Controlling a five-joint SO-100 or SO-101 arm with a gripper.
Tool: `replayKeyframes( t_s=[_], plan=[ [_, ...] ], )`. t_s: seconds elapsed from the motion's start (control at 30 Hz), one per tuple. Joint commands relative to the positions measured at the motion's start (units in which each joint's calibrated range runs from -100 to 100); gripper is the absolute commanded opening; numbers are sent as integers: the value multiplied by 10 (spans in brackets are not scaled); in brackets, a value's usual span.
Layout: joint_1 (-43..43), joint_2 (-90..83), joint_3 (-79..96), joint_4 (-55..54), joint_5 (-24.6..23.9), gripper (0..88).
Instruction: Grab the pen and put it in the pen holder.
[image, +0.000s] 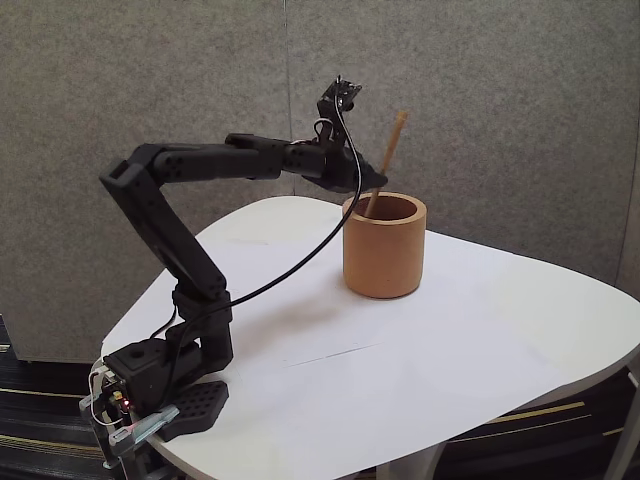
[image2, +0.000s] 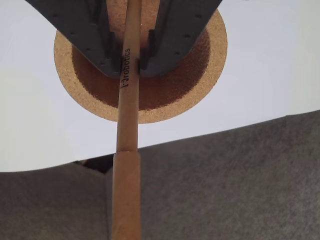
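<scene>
The pen (image: 388, 156) is clamped in the jaws of the gripper (image2: 131, 57), tilted, with its lower end already dipping inside the mouth of the pen holder (image: 385, 250) in the fixed view. In the wrist view the pen (image2: 126, 150) runs down the middle of the picture, and the holder's cork-like rim (image2: 212, 60) rings the jaws from behind.

The step in hand looks like the release. To do it well, the lower tip should stay clear of the thick rim, well inside the darker interior, before the jaws part. Since the pen leans, it will likely fall against the wall once freed. That is fine, provided the arm then lifts straight away without knocking the holder on the white bench (image: 480, 340).

Black print on the pen reads roughly "I·Jrobotics"; the first letters are unclear.
</scene>
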Motion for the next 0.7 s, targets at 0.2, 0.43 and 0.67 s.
replayKeyframes(
  t_s=[0.2, 0.43, 0.67],
  plan=[
    [-2, -22, 26, -36, 2, 7],
    [-4, -17, 27, -142, 2, 7],
    [-5, -17, 49, -173, 2, 7]
  ],
)
